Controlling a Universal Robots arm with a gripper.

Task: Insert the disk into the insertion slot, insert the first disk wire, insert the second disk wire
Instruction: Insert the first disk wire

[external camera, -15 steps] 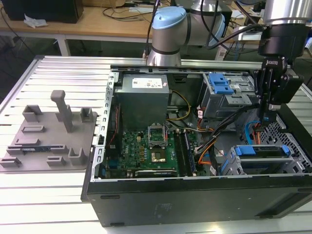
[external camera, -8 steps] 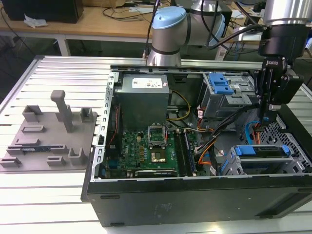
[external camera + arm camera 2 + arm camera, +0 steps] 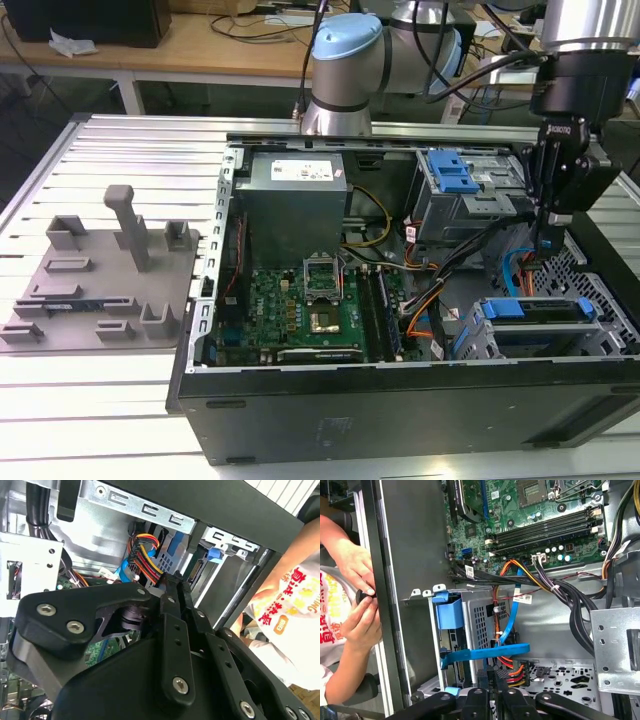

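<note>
disk [image 3: 540,310]: seated in the insertion slot [image 3: 470,332], at the exterior view's right. gripper [image 3: 175,577]: jaws narrow, pinching the plug of the red-yellow-orange disk wire [image 3: 146,545], held just off the disk's rear edge, apparently to line plug with socket.

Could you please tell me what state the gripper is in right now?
Gripper: closed on the plug end of the red, yellow and orange disk wire.

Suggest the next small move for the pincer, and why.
Likely a short, slow push of the pincer toward the disk. It appears shut on the red-yellow-orange disk wire, close to the disk, which sits in the insertion slot. I can't see the plug seated.
</note>
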